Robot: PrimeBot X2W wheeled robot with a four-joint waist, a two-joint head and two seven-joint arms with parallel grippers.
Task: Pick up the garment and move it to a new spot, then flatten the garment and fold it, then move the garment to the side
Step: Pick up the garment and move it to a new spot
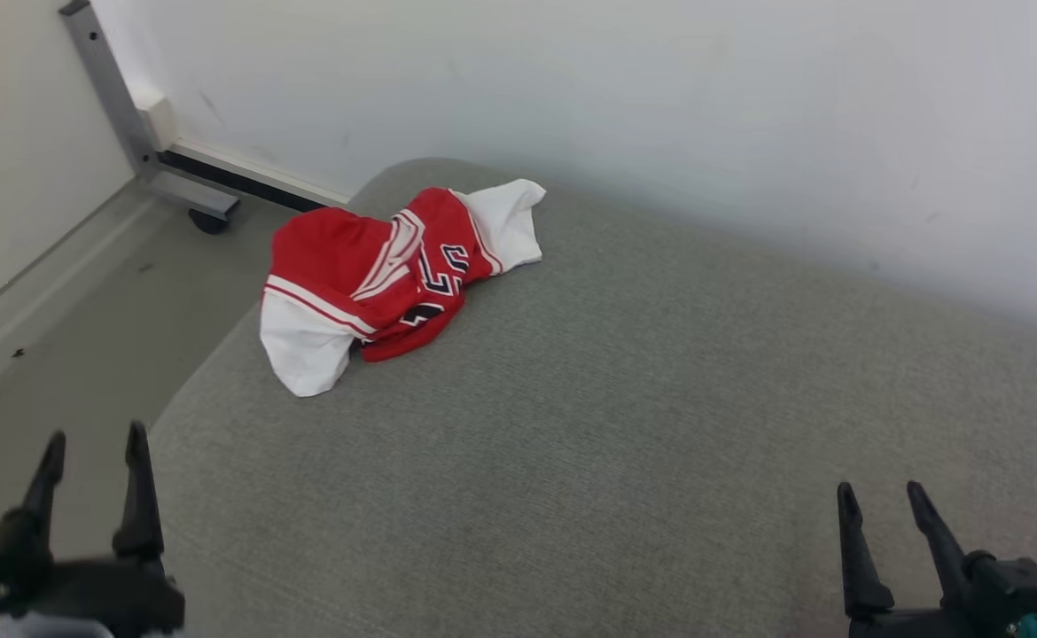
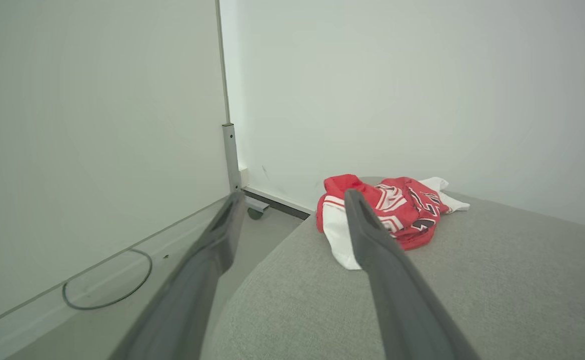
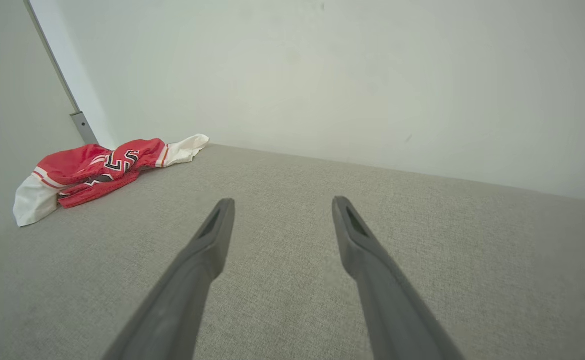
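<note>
Left gripper (image 1: 96,436): released, fingers spread, nothing between them, at the near left edge of the grey upholstered surface (image 1: 625,425). Right gripper (image 1: 879,490): also spread and empty, above the near right part. Red-and-white jersey (image 1: 377,266): crumpled at the far left corner of the surface, well apart from both grippers, near the white wall (image 1: 749,106).

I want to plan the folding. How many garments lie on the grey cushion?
1. The garment, red and white, lies crumpled near the far left edge of the cushion. A smaller one could be hidden in its folds.
</note>
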